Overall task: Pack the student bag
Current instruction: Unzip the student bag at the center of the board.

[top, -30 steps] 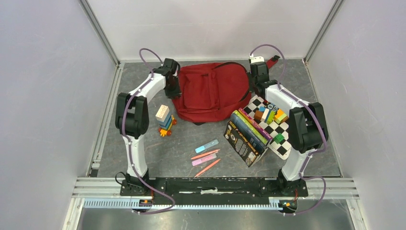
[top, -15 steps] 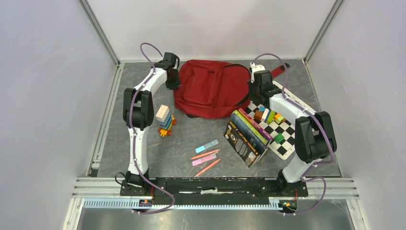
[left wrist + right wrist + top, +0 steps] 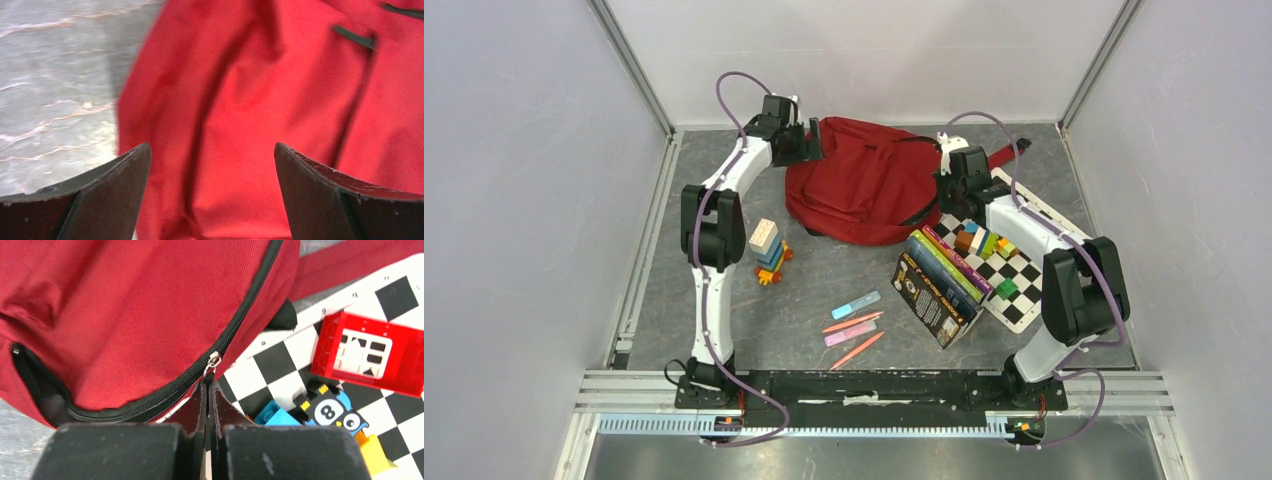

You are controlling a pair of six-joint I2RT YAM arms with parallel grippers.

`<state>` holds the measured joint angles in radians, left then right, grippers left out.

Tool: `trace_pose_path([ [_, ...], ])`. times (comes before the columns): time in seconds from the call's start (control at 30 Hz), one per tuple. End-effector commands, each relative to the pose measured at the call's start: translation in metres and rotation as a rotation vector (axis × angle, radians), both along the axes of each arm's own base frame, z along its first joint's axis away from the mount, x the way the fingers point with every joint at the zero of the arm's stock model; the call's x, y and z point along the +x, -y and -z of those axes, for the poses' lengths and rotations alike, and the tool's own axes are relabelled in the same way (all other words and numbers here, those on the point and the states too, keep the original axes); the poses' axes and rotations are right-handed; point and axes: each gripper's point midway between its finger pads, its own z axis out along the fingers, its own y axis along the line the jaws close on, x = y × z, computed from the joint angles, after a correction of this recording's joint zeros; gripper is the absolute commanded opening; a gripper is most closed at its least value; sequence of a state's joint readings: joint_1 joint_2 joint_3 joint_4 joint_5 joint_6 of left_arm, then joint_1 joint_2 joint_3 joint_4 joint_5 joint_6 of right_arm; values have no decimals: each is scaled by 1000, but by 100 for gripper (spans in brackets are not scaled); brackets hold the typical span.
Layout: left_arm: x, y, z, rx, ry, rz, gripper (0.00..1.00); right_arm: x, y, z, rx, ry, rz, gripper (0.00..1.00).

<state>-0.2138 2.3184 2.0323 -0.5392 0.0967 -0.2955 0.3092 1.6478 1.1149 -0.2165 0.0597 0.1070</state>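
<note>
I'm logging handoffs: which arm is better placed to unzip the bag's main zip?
Right. The right gripper is shut on the zip pull of the student bag; the left gripper hangs open over plain fabric.

Student bag (image 3: pixel 864 180) at the far middle of the worktop (image 3: pixel 824 280), between the two sets of jaws.
The left jaws stand spread apart over the bag's far left edge, its cloth ahead of and between them and bare worktop off to their left. Nearer than them, left of the bag, stands a block stack (image 3: pixel 767 250). The right jaws are pressed together at the bag's right side, the zip pull (image 3: pixel 213 361) at their tips and the bag ahead and to their left. To their right lies a game board (image 3: pixel 1024 272), its edge meeting the bag, carrying blocks (image 3: pixel 984 240) and a small box (image 3: pixel 370 352). Books (image 3: pixel 939 285) lean on the board's near left side, and pens (image 3: pixel 854 325) lie left of the books.
</note>
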Motion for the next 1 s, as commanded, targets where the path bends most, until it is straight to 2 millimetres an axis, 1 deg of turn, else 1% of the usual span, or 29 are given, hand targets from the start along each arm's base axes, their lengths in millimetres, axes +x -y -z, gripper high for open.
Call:
trace_pose_path([
  [0.0, -23, 79, -91, -182, 211, 335, 97, 21, -23, -44, 85, 85, -58, 0],
  [0.1, -55, 130, -87, -209, 215, 504, 97, 21, -28, -47, 106, 84, -76, 0],
  [0.13, -67, 149, -85, -232, 211, 561, 97, 21, -28, -47, 107, 82, -77, 0],
  [0.2, -87, 181, -81, -293, 191, 647, 97, 19, -28, -46, 106, 77, -81, 0],
  [0.23, -95, 196, -83, -336, 187, 680, 97, 19, -28, -45, 107, 74, -80, 0],
  [0.3, -118, 228, -89, -425, 170, 763, 96, 17, -28, -42, 107, 68, -82, 0],
  [0.33, -127, 240, -91, -446, 167, 793, 97, 16, -29, -42, 108, 64, -84, 0],
  [0.4, -139, 255, -91, -471, 156, 827, 97, 16, -28, -42, 105, 62, -81, 0],
  [0.5, -148, 265, -84, -495, 130, 846, 96, 16, -28, -43, 107, 62, -78, 0],
  [0.6, -149, 265, -72, -466, 118, 827, 95, 16, -28, -43, 107, 57, -77, 0],
  [0.7, -147, 259, -55, -399, 97, 785, 87, 16, -26, -45, 103, 62, -71, 0],
  [0.8, -149, 257, -43, -358, 77, 778, 78, 15, -26, -44, 103, 60, -67, 0],
  [0.97, -162, 265, -32, -359, 53, 812, 78, 14, -26, -46, 104, 62, -66, 0],
])
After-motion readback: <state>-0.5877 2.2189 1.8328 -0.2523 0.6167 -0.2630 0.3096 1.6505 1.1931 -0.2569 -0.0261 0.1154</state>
